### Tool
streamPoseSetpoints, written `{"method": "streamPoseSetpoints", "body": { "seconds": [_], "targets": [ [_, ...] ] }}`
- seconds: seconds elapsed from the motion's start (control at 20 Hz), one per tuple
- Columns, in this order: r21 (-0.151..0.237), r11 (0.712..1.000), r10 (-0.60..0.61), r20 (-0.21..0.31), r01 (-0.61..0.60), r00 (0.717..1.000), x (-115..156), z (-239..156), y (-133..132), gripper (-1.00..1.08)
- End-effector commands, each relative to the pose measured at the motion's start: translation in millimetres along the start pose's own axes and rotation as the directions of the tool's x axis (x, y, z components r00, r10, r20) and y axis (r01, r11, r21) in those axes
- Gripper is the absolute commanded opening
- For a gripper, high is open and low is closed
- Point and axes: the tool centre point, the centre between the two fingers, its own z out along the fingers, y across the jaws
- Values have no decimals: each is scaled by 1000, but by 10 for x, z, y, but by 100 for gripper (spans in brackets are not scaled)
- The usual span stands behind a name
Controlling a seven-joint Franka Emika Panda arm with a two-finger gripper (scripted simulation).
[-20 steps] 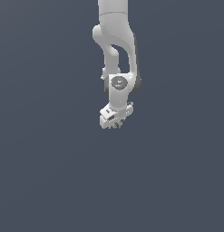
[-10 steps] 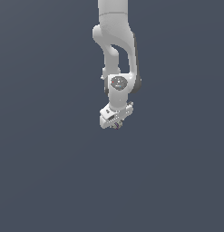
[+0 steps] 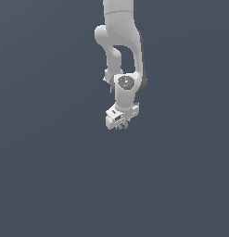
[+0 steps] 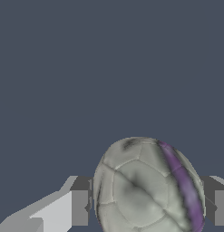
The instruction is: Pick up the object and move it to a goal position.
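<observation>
Item: Panda arm (image 3: 120, 41) with small ball held at its tip, plain grey-blue ground (image 3: 51, 176).

Exterior view: the white arm hangs down from the upper edge; the gripper (image 3: 121, 125) sits at its lower end, tilted, with a speck of purplish colour showing just below the fingers — too small there to make out further. Wrist view: the object (image 4: 147, 186) fills the space between the two fingers (image 4: 79, 207), a roundish ball of grey-tan panels with a purple stripe down one side. Both dark pads press against its sides, so the jaws are closed only as far as the ball's width. No other item appears in either view.
</observation>
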Motion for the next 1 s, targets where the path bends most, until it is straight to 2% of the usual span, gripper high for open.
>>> {"method": "streamPoseSetpoints", "body": {
  "seconds": [0.0, 0.25, 0.45, 0.7, 0.95],
  "targets": [
    [0, 1000, -1, -1, 1, 1000, 14, -22, -154, -100],
    [0, 1000, -2, -1, 2, 1000, 45, -64, -545, -100],
    [0, 1000, -2, 0, 2, 1000, 68, -86, -760, -100],
    [0, 1000, -2, 0, 2, 1000, 84, -99, -873, -100],
    [0, 1000, -2, 0, 2, 1000, 92, -97, -849, -100]
  ]
}}
